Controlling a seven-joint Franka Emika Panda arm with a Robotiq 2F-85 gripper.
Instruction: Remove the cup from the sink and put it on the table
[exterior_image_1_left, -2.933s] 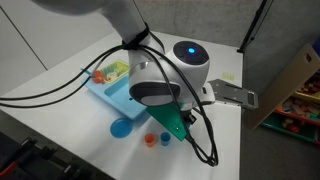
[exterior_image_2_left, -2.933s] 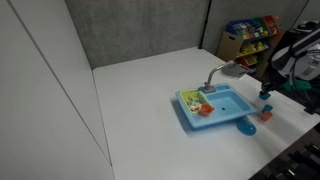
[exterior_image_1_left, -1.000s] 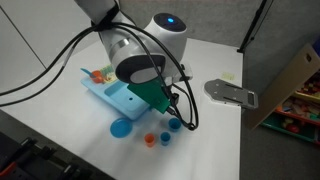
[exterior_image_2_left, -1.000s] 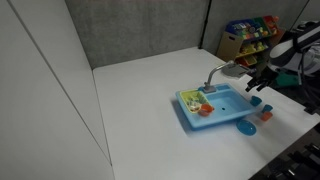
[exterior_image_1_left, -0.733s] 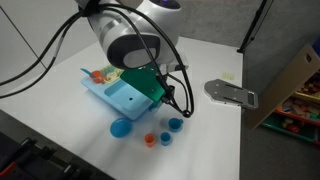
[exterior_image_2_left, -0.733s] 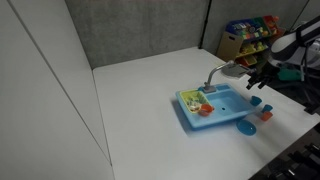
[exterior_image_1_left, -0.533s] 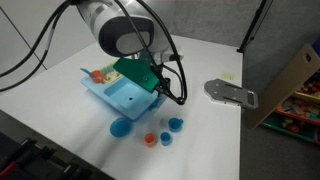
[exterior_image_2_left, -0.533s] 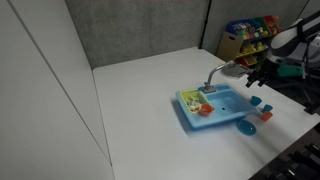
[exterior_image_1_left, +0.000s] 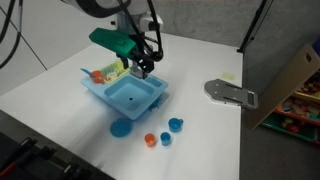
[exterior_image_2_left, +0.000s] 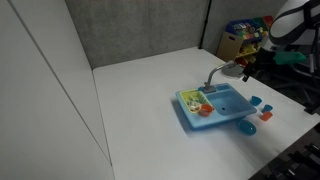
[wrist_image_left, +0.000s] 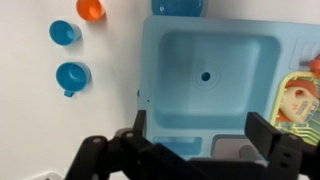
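Observation:
The light-blue cup (wrist_image_left: 72, 76) stands upright on the white table (wrist_image_left: 40, 130) to the left of the sink (wrist_image_left: 160, 60) in the wrist view. In an exterior view the cup (exterior_image_1_left: 176, 124) sits off the sink's (exterior_image_1_left: 128, 96) corner. The basin holds nothing; only its drain hole shows. My gripper (wrist_image_left: 200, 135) hangs open above the faucet end of the sink, one dark finger (wrist_image_left: 137, 125) at each side, with nothing between them. In both exterior views the gripper (exterior_image_1_left: 143, 69) (exterior_image_2_left: 248, 68) is well above the sink (exterior_image_2_left: 222, 106).
A smaller blue cup (wrist_image_left: 64, 32) and an orange cup (wrist_image_left: 91, 10) stand near the cup. A flat blue plate (exterior_image_1_left: 121, 127) lies at the sink's front corner. The side tray (exterior_image_1_left: 105, 72) carries green and orange toys. A grey plate with holes (exterior_image_1_left: 232, 92) lies further off.
The arm has lifted and swung from above the cups beside the sink to above the sink's faucet end. The jaws have opened and are empty. The light-blue cup has moved nearer the sink; the other two cups have not moved.

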